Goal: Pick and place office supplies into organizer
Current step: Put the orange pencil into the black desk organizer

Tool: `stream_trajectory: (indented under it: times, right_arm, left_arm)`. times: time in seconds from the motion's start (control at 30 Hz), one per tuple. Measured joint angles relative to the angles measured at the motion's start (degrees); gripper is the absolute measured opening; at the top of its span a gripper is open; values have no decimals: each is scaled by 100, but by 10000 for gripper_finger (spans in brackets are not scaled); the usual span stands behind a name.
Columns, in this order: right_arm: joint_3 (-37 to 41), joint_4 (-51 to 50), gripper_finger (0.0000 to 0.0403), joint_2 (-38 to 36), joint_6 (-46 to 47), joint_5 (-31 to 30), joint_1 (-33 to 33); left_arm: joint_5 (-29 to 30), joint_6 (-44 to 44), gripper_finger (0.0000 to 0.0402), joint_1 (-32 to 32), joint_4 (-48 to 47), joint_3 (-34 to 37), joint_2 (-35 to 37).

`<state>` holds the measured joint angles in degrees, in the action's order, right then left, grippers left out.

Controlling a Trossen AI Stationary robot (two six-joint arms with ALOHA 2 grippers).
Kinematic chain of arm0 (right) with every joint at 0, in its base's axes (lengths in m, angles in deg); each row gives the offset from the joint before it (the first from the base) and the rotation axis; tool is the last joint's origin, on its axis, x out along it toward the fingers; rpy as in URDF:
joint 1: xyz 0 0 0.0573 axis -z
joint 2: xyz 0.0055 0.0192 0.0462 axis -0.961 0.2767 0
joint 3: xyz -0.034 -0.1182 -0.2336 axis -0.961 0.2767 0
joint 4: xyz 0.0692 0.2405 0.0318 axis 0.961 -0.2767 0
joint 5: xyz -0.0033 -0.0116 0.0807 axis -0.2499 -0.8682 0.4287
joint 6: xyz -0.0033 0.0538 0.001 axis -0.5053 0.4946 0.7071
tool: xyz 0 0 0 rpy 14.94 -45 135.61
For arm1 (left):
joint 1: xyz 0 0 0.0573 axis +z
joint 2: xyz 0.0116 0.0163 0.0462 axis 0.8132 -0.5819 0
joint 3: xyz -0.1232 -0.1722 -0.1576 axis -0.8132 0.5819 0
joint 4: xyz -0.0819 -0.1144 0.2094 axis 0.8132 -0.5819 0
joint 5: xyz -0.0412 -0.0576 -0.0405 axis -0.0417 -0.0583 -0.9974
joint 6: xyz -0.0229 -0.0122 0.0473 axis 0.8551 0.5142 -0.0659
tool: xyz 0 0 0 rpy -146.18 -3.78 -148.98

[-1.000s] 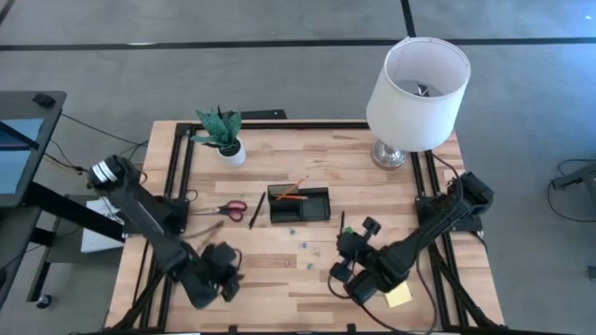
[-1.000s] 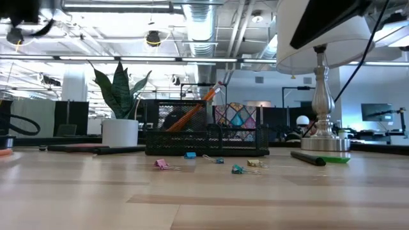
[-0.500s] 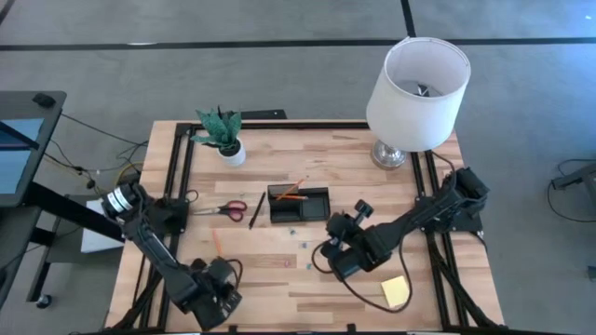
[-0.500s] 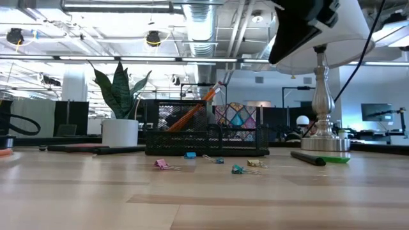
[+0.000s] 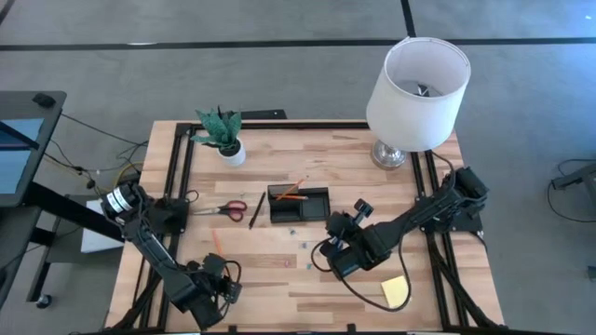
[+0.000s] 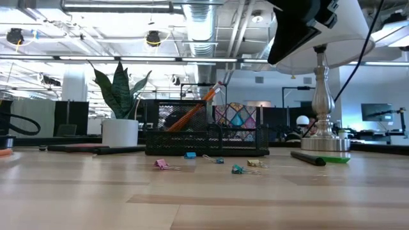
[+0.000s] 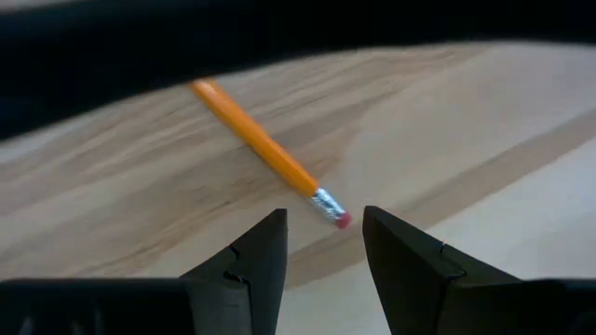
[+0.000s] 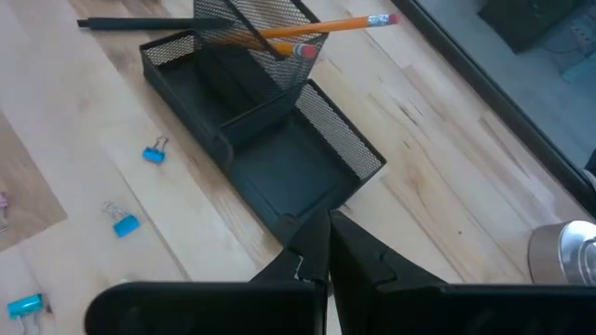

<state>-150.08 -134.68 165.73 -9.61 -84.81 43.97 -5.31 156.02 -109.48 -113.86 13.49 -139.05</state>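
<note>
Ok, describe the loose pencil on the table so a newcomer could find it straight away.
Start at the black mesh desk organizer in the middle of the wooden table, then look toward the left arm's side. There a thin orange pencil lies flat on bare wood, alone, just ahead of the left tool. Unlike the orange pencils leaning in the organizer, it lies flat on the table.

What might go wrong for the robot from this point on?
The left gripper is open just short of the eraser end of an orange pencil lying flat on the table; a grip that near the tip could let it pivot or roll away. The shut right gripper hovers close over the black organizer, so dropping lower might knock it and the pencils propped in it.
</note>
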Motion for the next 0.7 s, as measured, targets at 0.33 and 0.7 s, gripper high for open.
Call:
stream_trajectory:
  times: [0.33, 0.7]
  right_arm:
    - [0, 71, 0, 0, -1, 6, -39]
    - [0, 84, 0, 0, -1, 4, -38]
  left_arm:
    - [-110, -88, 139, 139, 543, 268, 15]
    - [-883, -84, 139, 343, 432, 263, 22]
